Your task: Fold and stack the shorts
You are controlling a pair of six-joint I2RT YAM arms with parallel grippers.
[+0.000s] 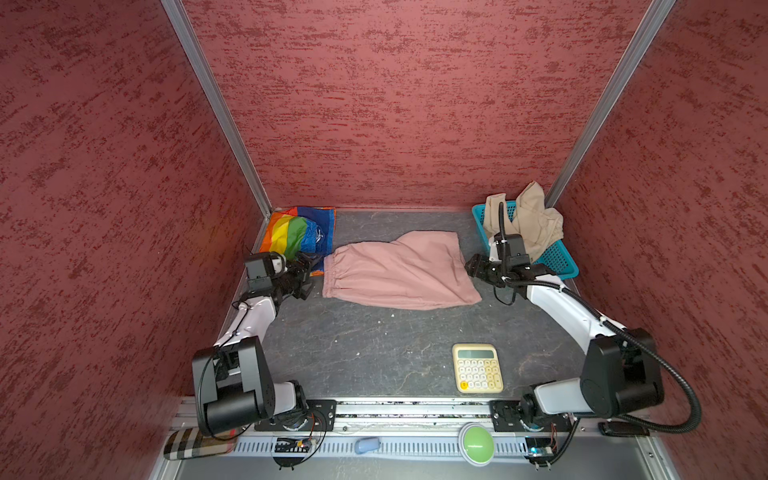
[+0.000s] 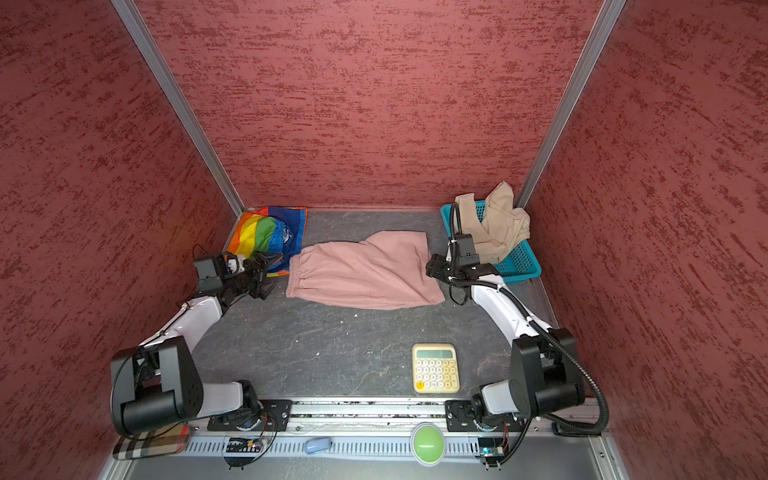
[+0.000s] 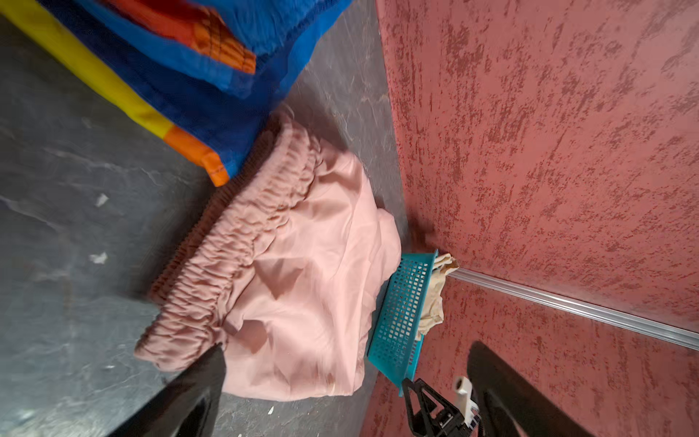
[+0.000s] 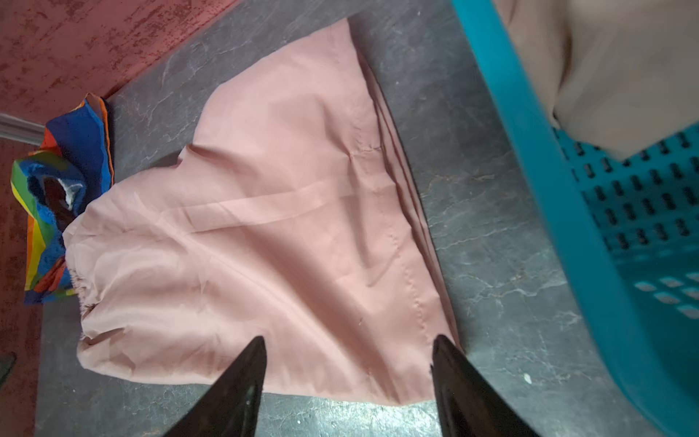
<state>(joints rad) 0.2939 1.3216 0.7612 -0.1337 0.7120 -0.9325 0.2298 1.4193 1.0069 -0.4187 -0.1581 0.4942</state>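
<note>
Dark marbled tabletop (image 1: 374, 340), red textured walls.

- **Pink shorts** (image 1: 399, 270): centre of frame, lying flat. The waistband at left touches the rainbow shorts (image 1: 297, 235), which sit upper left.
- **Beige shorts** (image 1: 528, 220): heaped over the rim of the teal basket (image 1: 557, 259), upper right.
- **Left gripper** (image 1: 307, 276), **right gripper** (image 1: 471, 266): fingers spread and empty, one just beside each end of the pink pair.
- **Risks, as I judge:** pinching only one layer would skew the fold. Dragging the waistband could pull the rainbow pair along.
- **Calculator** (image 1: 477, 368): lower right. Key markings are too small to read, and no brand is legible.
</note>
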